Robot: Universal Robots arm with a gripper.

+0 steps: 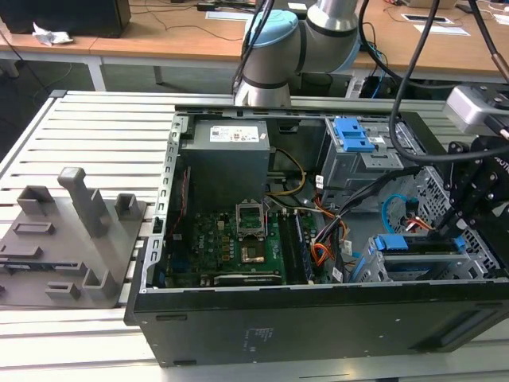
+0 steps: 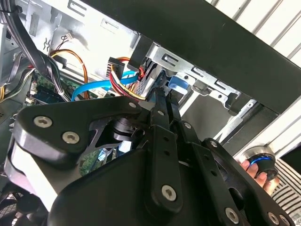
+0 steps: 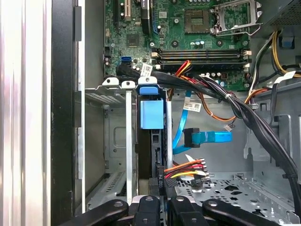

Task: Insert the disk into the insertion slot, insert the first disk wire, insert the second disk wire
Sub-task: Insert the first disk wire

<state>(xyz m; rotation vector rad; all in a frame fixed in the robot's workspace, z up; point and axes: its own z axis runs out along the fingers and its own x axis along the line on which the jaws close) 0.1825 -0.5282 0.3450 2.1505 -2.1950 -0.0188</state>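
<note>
The disk lies in the insertion slot, the low perforated cage at the exterior view's right, with its blue carrier at the near end. In the first wrist view the disk is seen edge-on behind its blue carrier tab. My gripper reaches down at the cage's far end. In both wrist views its fingers stand close together. They look shut on a black power plug with red, yellow and black wires, right at the disk's end. A blue flat cable's plug hangs loose beside it.
The taller grey cage with a blue latch stands behind the slot. A thick black cable bundle crosses above the cage. The motherboard covers part of the case floor. A person's fingers hold a small round object outside the case wall.
</note>
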